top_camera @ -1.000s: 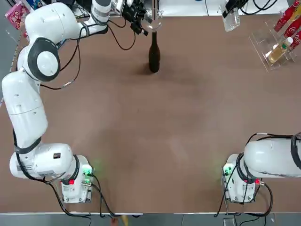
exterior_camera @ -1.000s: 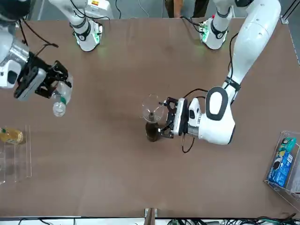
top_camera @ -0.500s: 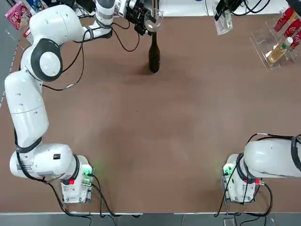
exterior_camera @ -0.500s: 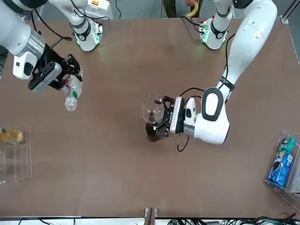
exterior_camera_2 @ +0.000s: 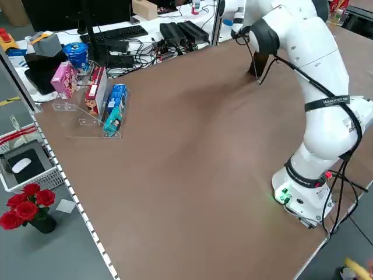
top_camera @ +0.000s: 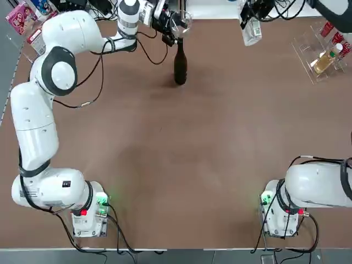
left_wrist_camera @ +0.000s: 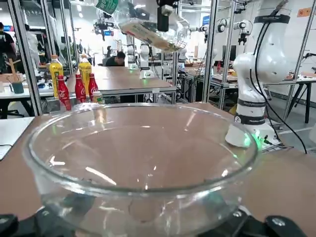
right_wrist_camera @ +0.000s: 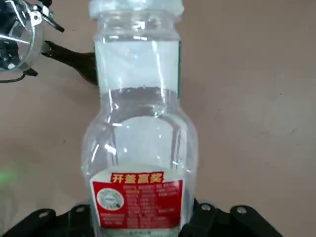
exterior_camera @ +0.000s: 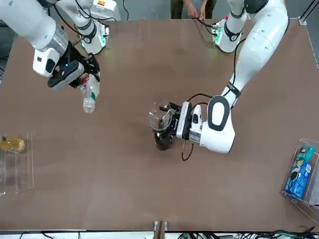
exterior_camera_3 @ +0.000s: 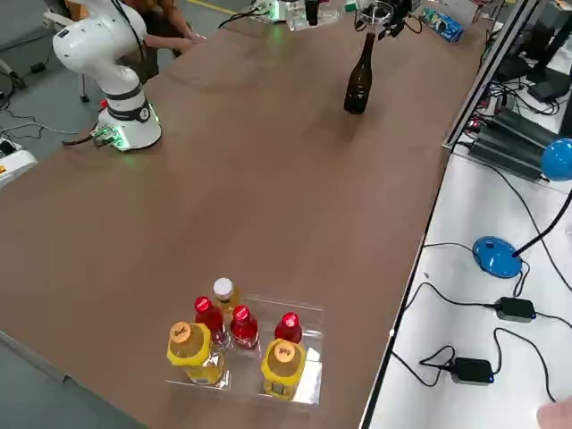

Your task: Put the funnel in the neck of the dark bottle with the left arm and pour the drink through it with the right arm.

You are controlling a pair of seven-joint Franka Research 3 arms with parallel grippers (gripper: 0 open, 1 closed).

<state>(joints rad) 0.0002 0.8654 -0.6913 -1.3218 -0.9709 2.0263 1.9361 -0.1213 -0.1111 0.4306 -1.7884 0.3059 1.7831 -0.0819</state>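
In the left wrist view the funnel (left_wrist_camera: pixel 140 163) fills the frame, its rim seated between the left tool's (left_wrist_camera: pixel 143 224) dark fingers, which are spread wide around it; the drink (left_wrist_camera: pixel 148 29) hangs tilted far behind. The right wrist view shows the right tool (right_wrist_camera: pixel 140 217) clamped on the drink's (right_wrist_camera: pixel 140 133) labelled body, neck pointing away, with the funnel (right_wrist_camera: pixel 15 37) small at upper left. From the front, the funnel (exterior_camera: pixel 160 118) sits atop the dark bottle (exterior_camera: pixel 162 139) at centre, the left tool (exterior_camera: pixel 172 122) beside it, while the right tool (exterior_camera: pixel 75 74) carries the drink (exterior_camera: pixel 88 94) at upper left. The top view shows the bottle (top_camera: pixel 180 63) standing on the counter (top_camera: pixel 181 165). Since a second ago the drink has moved closer to the bottle.
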